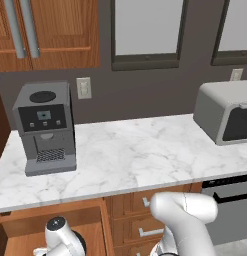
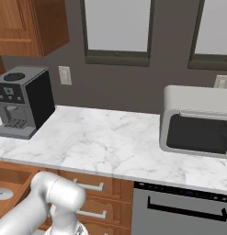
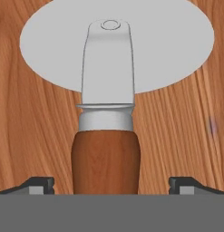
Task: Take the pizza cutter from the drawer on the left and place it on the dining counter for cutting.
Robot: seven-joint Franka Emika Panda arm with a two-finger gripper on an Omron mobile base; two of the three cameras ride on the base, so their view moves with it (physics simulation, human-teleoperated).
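The pizza cutter (image 3: 106,154) lies flat on the wooden floor of the open drawer (image 3: 31,127), its reddish-brown handle towards me and its round grey blade (image 3: 54,50) at the far end. My gripper (image 3: 112,186) is open right over the handle, with one fingertip (image 3: 41,183) on each side and wide gaps between tips and wood. From the left base view my hand (image 1: 60,235) reaches down into the drawer (image 1: 20,230) at the lower left. The drawer (image 2: 14,176) also shows in the right base view, with a grey disc in it. The dining counter is out of view.
Above the drawer runs a marble worktop (image 1: 135,155) with a grey coffee machine (image 1: 45,127) on the left and a microwave (image 1: 227,112) on the right. Narrower stacked drawers (image 2: 92,186) and a dishwasher front (image 2: 179,211) sit below the worktop to the right.
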